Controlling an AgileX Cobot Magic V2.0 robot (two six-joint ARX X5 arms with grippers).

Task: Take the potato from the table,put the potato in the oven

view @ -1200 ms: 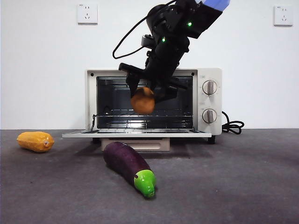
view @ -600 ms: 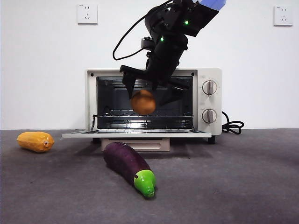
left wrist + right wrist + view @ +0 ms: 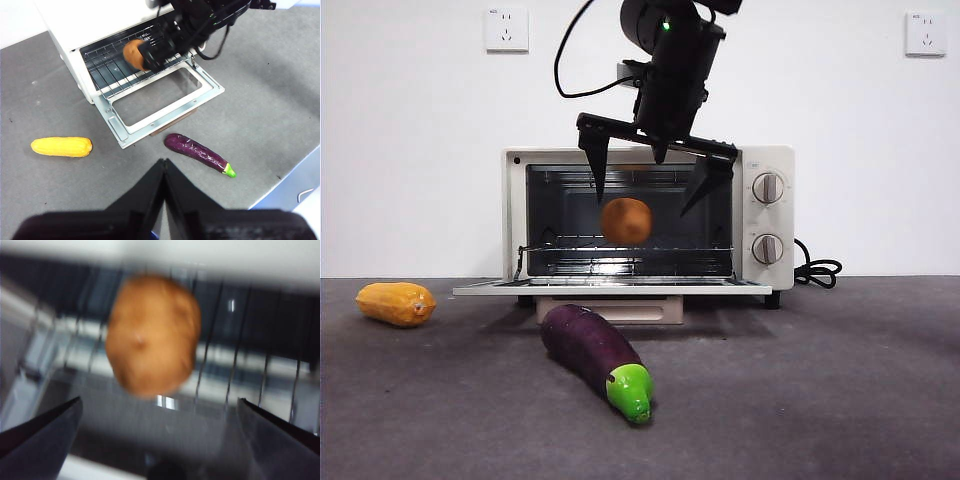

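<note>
Grey table (image 3: 840, 400), oven (image 3: 765, 160) open: right gripper (image 3: 655, 170) jaws wide, empty, potato (image 3: 626, 221) released over rack; next retreat; left gripper (image 3: 164, 172) closed, idle.

right gripper (image 3: 653, 168) fingers spread wide (empty), left gripper (image 3: 164, 170) closed

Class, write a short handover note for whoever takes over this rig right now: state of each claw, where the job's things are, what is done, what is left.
Right claw: open, jaws spread wide, above the oven's mouth; holds nothing.
Left claw: shut, empty, waiting high over the table.
Potato: free of the jaws, inside the oven opening at the wire rack; whether it has settled cannot be told.
Oven door: open, lying flat.
Done: potato taken off the table and released at the oven.
Left: confirm it rests on the rack, pull the right arm clear.
</note>
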